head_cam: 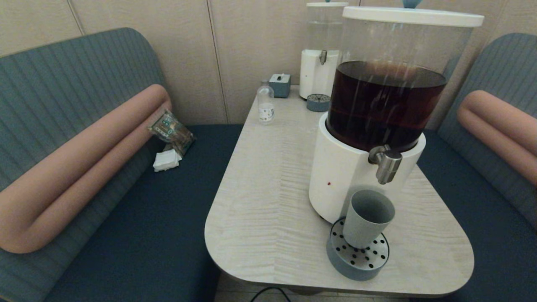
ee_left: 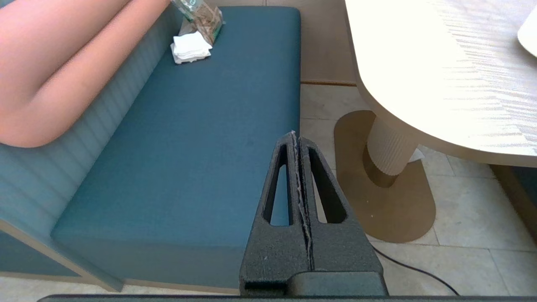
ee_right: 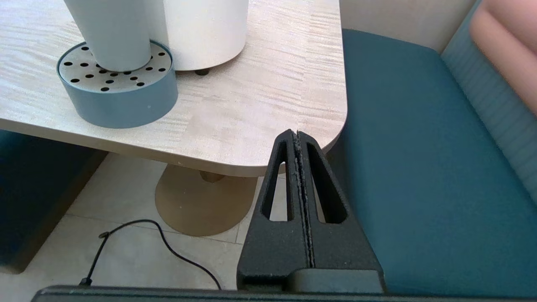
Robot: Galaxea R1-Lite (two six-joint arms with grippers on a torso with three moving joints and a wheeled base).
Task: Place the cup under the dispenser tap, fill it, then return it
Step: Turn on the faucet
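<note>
The cup (head_cam: 367, 218) stands on the drip tray (head_cam: 356, 268) near the table edge; both hands clenched, empty.

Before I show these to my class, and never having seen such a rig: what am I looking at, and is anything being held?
A two-armed robot took all three pictures. One looks down from its head; the other two sit on its wrists, behind each pincer. On the table stands a big dispenser of dark liquid, and the grey-blue cup rests on the perforated drip tray under the dispenser tap. Farther back are a small clear bottle and a second dispenser. Nothing is held: the left pincer and right pincer are both shut, empty, beside the benches.
</note>
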